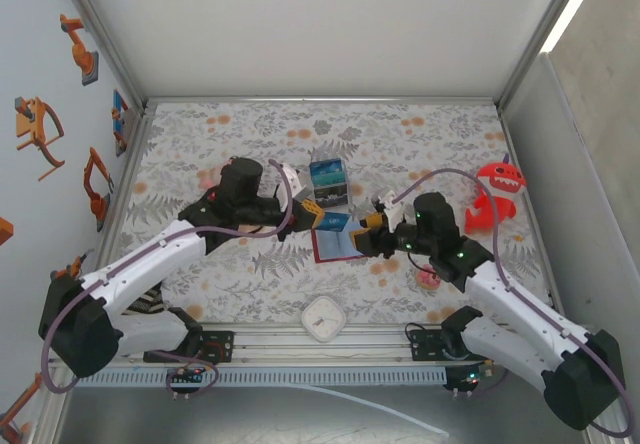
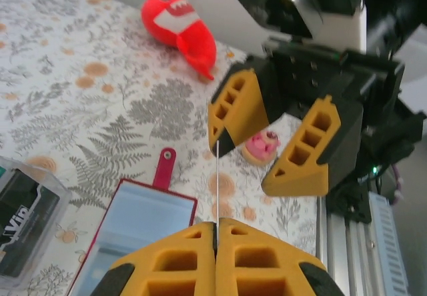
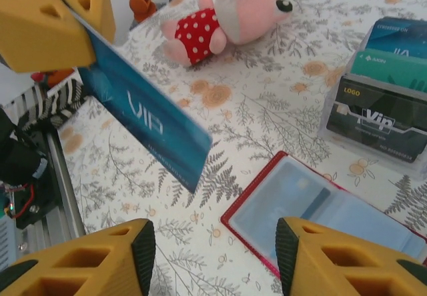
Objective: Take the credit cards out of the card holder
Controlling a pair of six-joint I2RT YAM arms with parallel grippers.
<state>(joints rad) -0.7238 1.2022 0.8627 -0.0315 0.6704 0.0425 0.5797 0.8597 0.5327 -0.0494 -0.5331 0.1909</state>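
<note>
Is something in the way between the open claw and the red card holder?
No, nothing I can see. The right claw is open high above the card holder, which lies open on the table. The blue credit card pinched in the left claw hangs off to one side, not across it.

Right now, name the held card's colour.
Blue card, white VIP lettering; clearest from the right wrist.
</note>
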